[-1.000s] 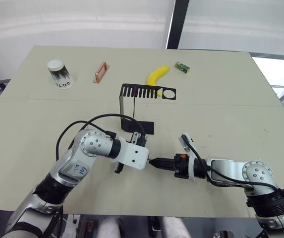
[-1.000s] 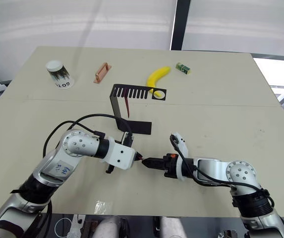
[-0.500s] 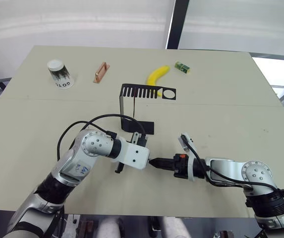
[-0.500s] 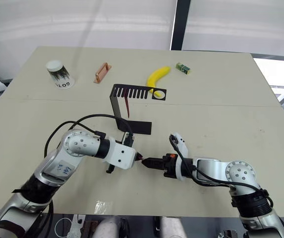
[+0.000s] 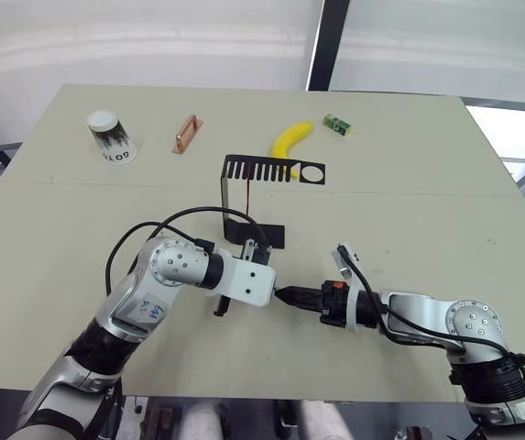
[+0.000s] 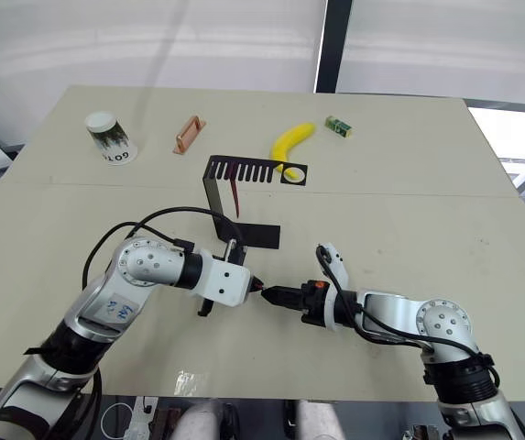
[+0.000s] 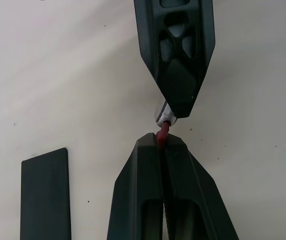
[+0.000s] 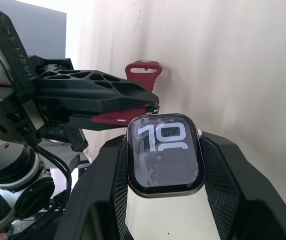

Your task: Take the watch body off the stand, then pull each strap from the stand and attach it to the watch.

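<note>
A: Start with the table [image 5: 445,183]. What's on it, taking the stand [image 5: 244,197] as the fixed mark?

B: The table is pale beige with a seam across it, white wall panels and a dark post behind. The stand is upright near the middle. Beyond it lie a banana [image 5: 291,138], a small green box [image 5: 336,123], a copper clip [image 5: 185,133] and an upturned paper cup [image 5: 109,136]. One strap [image 6: 235,196] hangs from the stand's comb slots.

A: And the grippers?

B: Both are on the near side of the stand's base, tip to tip. The left gripper [image 7: 163,145] is pinched together on the other strap [image 8: 133,95]; its red end pokes out between the fingers. The right gripper [image 8: 163,145] is clamped on the watch [image 8: 164,154], screen up, held by its edges.

A: Watch against strap?

B: The strap's end meets the watch's edge, right where the two sets of fingertips touch.
</note>
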